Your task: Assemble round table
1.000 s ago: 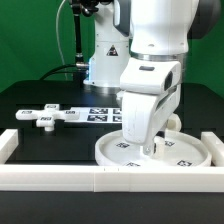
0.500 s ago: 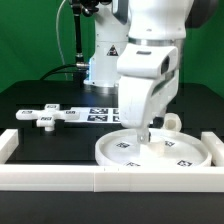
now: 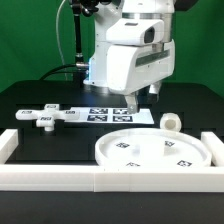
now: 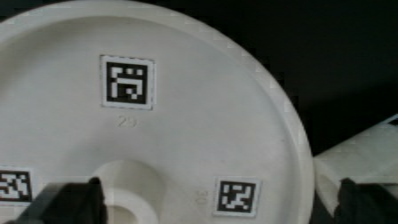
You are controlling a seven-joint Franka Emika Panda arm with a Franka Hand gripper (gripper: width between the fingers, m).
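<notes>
The large rimmed round disc (image 3: 155, 150) lies flat on the table just behind the front rail. It fills the wrist view (image 4: 160, 100), showing its square tags and centre hub. The short cylindrical leg (image 3: 171, 122) lies just behind the disc on the exterior view's right, and its edge shows in the wrist view (image 4: 377, 148). The cross-shaped base piece (image 3: 48, 116) lies at the exterior view's left. My gripper (image 3: 141, 98) hangs above the disc's far edge, well clear of it. In the wrist view the gripper (image 4: 217, 205) is open and empty, with its fingers (image 4: 71, 200) wide apart.
The marker board (image 3: 108, 113) lies flat behind the disc, under the arm. The long white border rail (image 3: 100, 178) runs along the front, with raised ends at both sides. The robot's base stands at the back.
The gripper has lifted off the disc and moved up and back, toward the exterior view's left. The disc and the leg stay where they were.
</notes>
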